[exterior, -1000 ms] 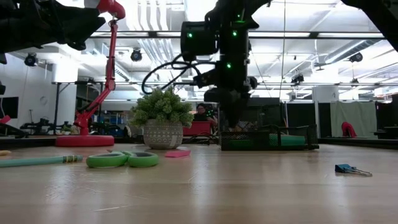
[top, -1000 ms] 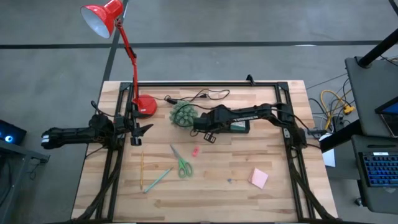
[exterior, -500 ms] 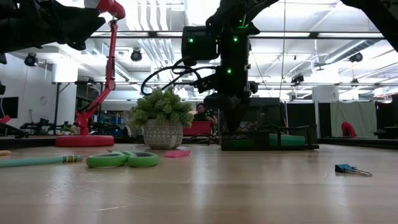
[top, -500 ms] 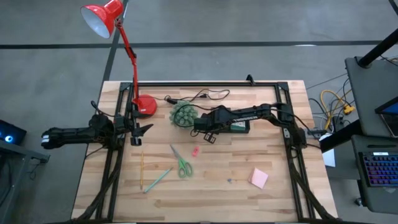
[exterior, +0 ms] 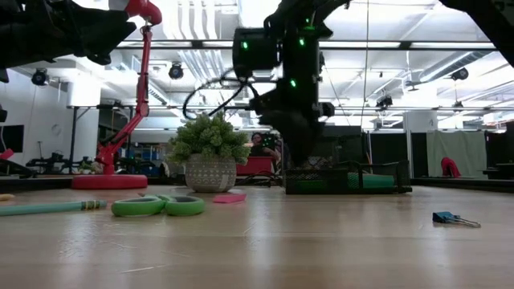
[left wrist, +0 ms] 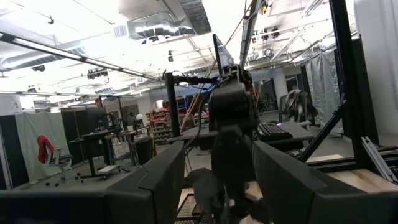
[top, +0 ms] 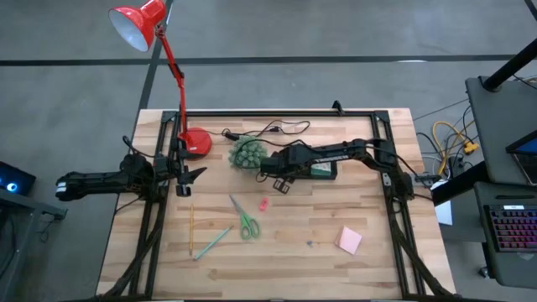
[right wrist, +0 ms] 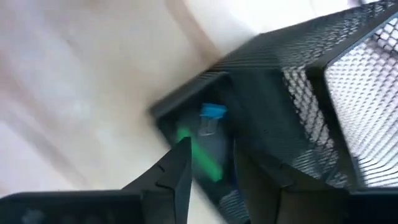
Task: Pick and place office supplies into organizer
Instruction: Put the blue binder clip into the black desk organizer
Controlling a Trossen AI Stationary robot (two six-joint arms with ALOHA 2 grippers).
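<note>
While poised at organizer's [top: 323,170] end, right gripper [top: 281,183] parted and empty, green item [right wrist: 199,155] inside, leaves scissors [top: 246,220], pencil [top: 191,226], pen [top: 215,242], sticky-note pad [top: 350,240] on table [top: 294,268], left gripper [top: 186,179] spread at left edge

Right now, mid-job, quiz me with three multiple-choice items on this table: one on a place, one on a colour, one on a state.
1. Where is the right claw?
A. at the organizer, beside the plant
B. over the sticky-note pad
C. off the table

2. What colour are the scissors handles?
A. red
B. green
C. black

3. The yellow pencil is:
A. in the organizer
B. held
C. lying on the table

Key: 1 A, the high view shows it there. 2 B, both table views show green. 3 C, it lies loose near the left claw.
</note>
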